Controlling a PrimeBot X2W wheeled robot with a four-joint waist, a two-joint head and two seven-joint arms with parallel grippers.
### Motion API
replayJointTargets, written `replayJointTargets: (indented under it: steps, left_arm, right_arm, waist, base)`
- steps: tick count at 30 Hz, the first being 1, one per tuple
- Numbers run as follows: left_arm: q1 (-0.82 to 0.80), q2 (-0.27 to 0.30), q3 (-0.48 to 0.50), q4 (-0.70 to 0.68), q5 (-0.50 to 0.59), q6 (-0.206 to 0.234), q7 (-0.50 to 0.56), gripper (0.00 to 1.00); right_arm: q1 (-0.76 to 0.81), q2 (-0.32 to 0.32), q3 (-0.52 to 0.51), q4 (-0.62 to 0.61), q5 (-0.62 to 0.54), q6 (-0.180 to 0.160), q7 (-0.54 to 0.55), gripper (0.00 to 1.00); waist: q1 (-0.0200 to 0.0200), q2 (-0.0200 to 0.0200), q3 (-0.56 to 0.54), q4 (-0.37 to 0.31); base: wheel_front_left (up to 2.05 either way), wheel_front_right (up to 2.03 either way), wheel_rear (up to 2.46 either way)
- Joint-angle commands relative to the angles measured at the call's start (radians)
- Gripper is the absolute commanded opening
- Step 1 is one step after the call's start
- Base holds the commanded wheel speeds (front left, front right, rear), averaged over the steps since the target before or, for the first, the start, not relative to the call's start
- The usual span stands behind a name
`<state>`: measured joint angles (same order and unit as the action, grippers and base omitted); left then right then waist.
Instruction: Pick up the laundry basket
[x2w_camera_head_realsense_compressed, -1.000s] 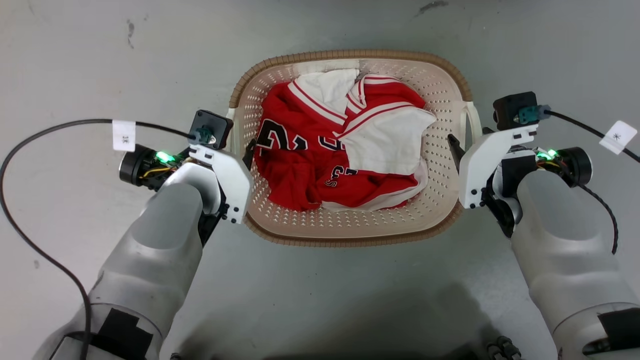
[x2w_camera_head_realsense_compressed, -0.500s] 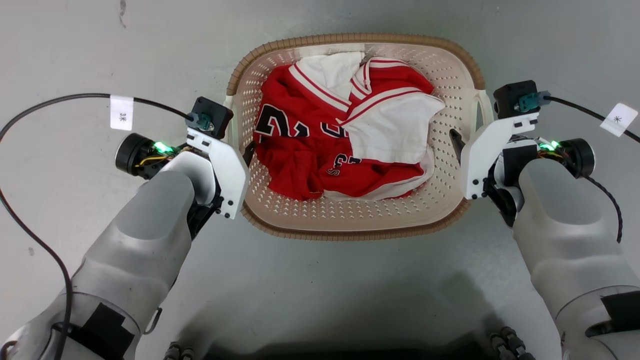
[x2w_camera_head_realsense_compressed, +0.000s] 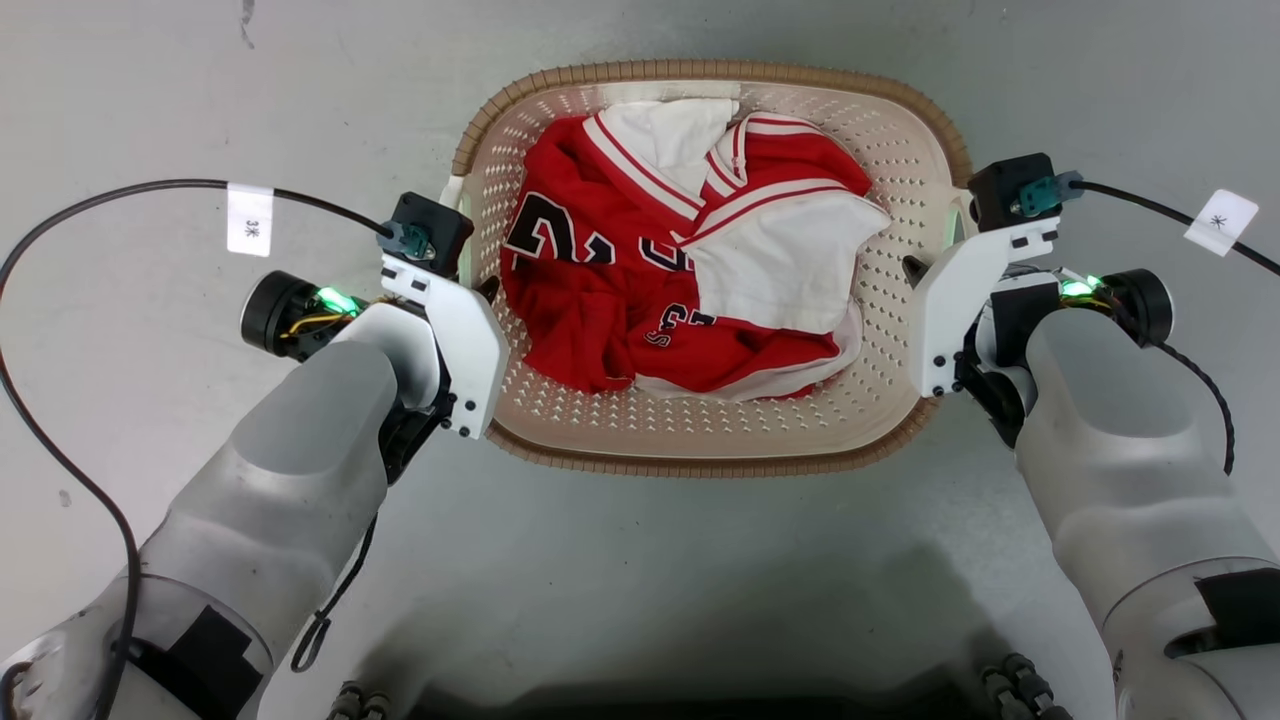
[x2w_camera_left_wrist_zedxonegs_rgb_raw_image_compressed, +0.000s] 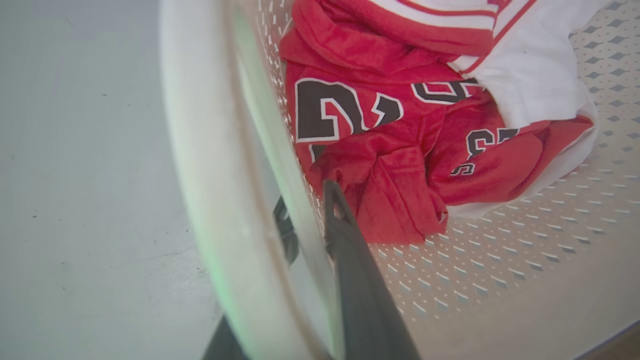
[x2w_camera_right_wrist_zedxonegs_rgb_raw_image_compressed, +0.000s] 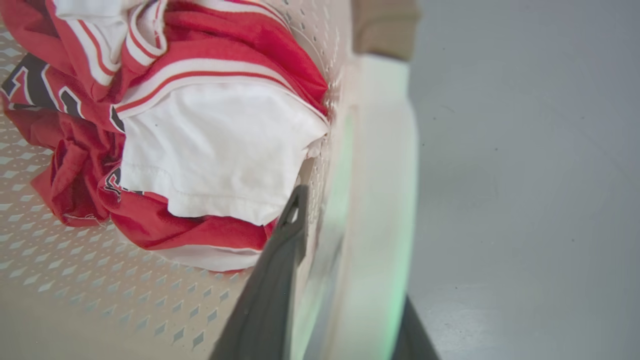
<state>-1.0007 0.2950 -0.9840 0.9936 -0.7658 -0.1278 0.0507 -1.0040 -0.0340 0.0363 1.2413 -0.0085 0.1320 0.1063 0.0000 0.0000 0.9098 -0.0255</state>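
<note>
The laundry basket (x2w_camera_head_realsense_compressed: 700, 465), cream with perforated walls and a brown woven-look rim, sits centred between my two arms above the grey floor. It holds a crumpled red and white jersey (x2w_camera_head_realsense_compressed: 680, 270). At the basket's left side my left gripper (x2w_camera_head_realsense_compressed: 482, 292) is shut on the wall by the white handle (x2w_camera_left_wrist_zedxonegs_rgb_raw_image_compressed: 200, 150), one dark finger inside (x2w_camera_left_wrist_zedxonegs_rgb_raw_image_compressed: 345, 240) and one outside. My right gripper (x2w_camera_head_realsense_compressed: 922, 268) is shut the same way on the right side, with the white handle (x2w_camera_right_wrist_zedxonegs_rgb_raw_image_compressed: 385, 175) between its fingers (x2w_camera_right_wrist_zedxonegs_rgb_raw_image_compressed: 285, 250). The outer fingertips are mostly hidden behind the handles.
Bare grey floor (x2w_camera_head_realsense_compressed: 150, 100) surrounds the basket on all sides. Black cables with white tags (x2w_camera_head_realsense_compressed: 250, 222) (x2w_camera_head_realsense_compressed: 1218, 222) loop away from both wrists. My own base throws a dark shadow along the bottom edge (x2w_camera_head_realsense_compressed: 650, 680).
The basket looks larger and nearer to the head camera than a second ago, and both grippers have just closed on its sides. The camera has also shifted a little.
</note>
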Motion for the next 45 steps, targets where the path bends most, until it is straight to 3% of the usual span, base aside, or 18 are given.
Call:
replayJointTargets:
  steps: [1,10,18,30,45]
  left_arm:
    - [-0.015,0.025,-0.013,0.012,-0.007,-0.004,-0.009,0.00]
    - [0.024,0.041,-0.108,-0.001,-0.098,-0.004,0.039,0.00]
    - [0.069,0.097,-0.220,-0.079,-0.211,-0.007,0.143,0.00]
    - [0.127,0.179,-0.289,-0.206,-0.357,-0.008,0.311,0.00]
    - [0.167,0.219,-0.296,-0.282,-0.438,-0.008,0.399,0.00]
  right_arm:
    - [-0.011,-0.029,-0.010,0.004,-0.014,-0.002,-0.009,0.00]
    - [0.012,-0.032,-0.043,0.020,-0.074,-0.003,0.018,0.00]
    - [0.043,-0.035,0.006,0.040,-0.092,-0.003,0.188,0.00]
    - [0.098,-0.040,0.107,0.049,0.002,-0.003,0.439,0.00]
    - [0.152,-0.038,0.259,0.025,0.181,-0.002,0.549,0.00]
  waist:
    - [0.0000,0.0000,-0.005,-0.001]
    - [0.0000,0.0000,-0.092,-0.012]
    - [0.0000,0.0000,-0.247,-0.020]
    - [0.0000,0.0000,-0.508,-0.026]
    - [0.0000,0.0000,-0.736,-0.037]
  base:
    - [0.00,0.00,0.00]
    - [0.00,0.00,0.00]
    - [0.00,0.00,0.00]
    - [0.00,0.00,0.00]
    - [0.00,0.00,0.00]
